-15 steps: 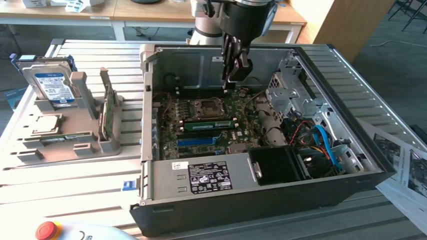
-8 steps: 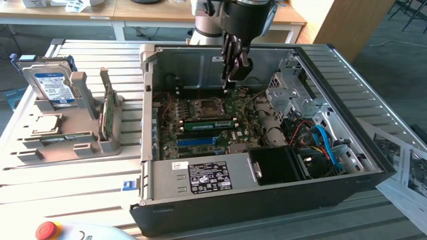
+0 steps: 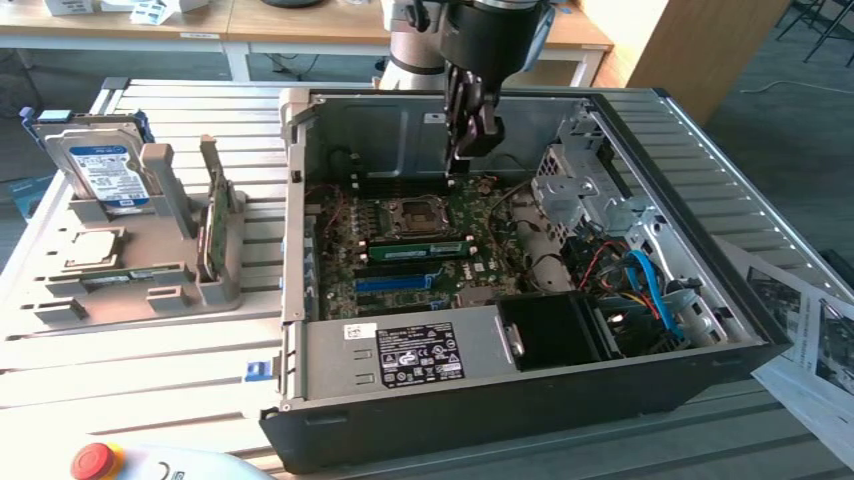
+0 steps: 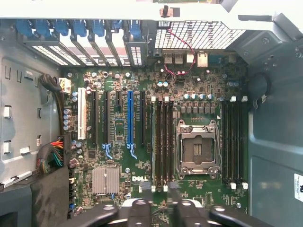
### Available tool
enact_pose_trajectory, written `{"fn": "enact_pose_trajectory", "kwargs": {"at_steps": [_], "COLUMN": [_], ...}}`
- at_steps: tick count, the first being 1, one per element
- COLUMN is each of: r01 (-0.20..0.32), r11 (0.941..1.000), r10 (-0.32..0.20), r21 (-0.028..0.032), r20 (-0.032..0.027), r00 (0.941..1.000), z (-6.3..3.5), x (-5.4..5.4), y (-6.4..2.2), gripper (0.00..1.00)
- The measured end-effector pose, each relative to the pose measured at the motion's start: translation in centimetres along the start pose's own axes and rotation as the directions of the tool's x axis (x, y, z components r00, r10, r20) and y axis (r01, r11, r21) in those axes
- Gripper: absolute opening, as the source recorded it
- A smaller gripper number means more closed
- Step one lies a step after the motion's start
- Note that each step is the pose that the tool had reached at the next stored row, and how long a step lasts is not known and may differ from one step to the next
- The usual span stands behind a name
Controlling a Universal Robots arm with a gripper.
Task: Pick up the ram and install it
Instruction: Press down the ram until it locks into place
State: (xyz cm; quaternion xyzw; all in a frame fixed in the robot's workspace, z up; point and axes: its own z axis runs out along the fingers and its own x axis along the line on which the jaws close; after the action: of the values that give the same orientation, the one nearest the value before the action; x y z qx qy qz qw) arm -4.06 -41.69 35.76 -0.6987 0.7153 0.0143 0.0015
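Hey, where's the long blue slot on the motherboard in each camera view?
Exterior view: the blue slot lies between the CPU socket and the power supply.
Wrist view: the blue slot stands among black slots, between the white slot and the CPU socket.
Shared landmark: the CPU socket.

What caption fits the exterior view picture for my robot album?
Black robot gripper hangs over the green motherboard in an open grey computer case.
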Motion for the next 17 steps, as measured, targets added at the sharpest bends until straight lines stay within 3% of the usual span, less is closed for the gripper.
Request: {"fn": "enact_pose_trajectory", "kwargs": {"at_steps": [4,17], "r01": [0.0,0.0], "r11": [1.0,1.0], "r10": [0.0,0.0], "r21": [0.0,0.0], "r20": [0.0,0.0], "r00": [1.0,1.0], "z": [-0.01,-0.09], "x": [0.0,0.0], "y": [0.0,0.0], "gripper": [0.11,0.11]}}
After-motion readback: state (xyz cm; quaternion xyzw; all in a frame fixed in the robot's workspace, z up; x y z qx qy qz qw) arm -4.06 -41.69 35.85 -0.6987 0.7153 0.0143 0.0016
